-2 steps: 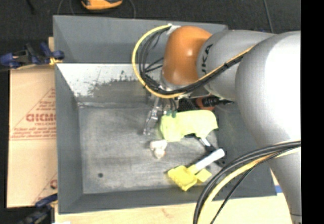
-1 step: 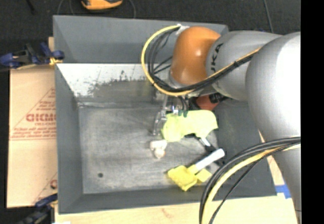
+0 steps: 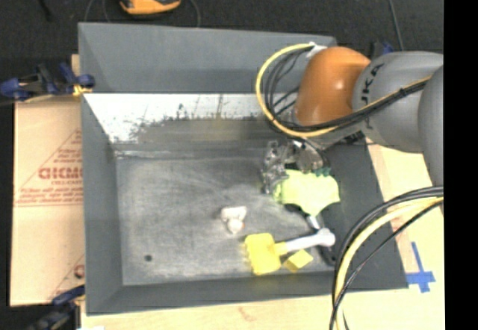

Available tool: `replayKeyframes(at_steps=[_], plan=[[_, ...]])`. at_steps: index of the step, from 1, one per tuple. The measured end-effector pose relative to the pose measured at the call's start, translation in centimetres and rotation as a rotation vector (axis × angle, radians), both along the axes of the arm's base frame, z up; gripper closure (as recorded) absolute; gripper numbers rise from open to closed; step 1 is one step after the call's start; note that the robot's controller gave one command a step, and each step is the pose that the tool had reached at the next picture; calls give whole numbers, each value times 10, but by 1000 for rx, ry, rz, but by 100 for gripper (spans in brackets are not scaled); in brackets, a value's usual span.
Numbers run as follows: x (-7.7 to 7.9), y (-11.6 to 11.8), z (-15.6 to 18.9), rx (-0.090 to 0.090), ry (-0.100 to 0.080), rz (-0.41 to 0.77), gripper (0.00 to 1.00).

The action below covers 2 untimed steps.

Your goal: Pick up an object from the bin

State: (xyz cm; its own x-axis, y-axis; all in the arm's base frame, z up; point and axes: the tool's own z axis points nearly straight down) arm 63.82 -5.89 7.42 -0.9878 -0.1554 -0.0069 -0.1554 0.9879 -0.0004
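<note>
My gripper (image 3: 273,172) hangs in the right half of the bin, below the orange wrist cover, with its metal fingers pointing down toward the floor. Right beside it, touching or nearly touching its right side, lies a pale yellow-green soft thing (image 3: 308,192) with a green bit at its top edge. Nothing shows between the fingers. A small white lumpy piece (image 3: 234,219) lies on the floor to the lower left of the gripper. A yellow brush-like thing with a white handle (image 3: 278,250) lies near the front wall.
The arm with its orange cover and looped yellow-black cables covers the bin's upper right corner. The left half of the bin floor is bare grey metal with a small dark spot at the lower left.
</note>
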Motion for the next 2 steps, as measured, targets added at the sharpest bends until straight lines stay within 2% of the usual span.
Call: replayKeyframes(at_steps=[2], plan=[[-1,0,3,1,1,-1,100]])
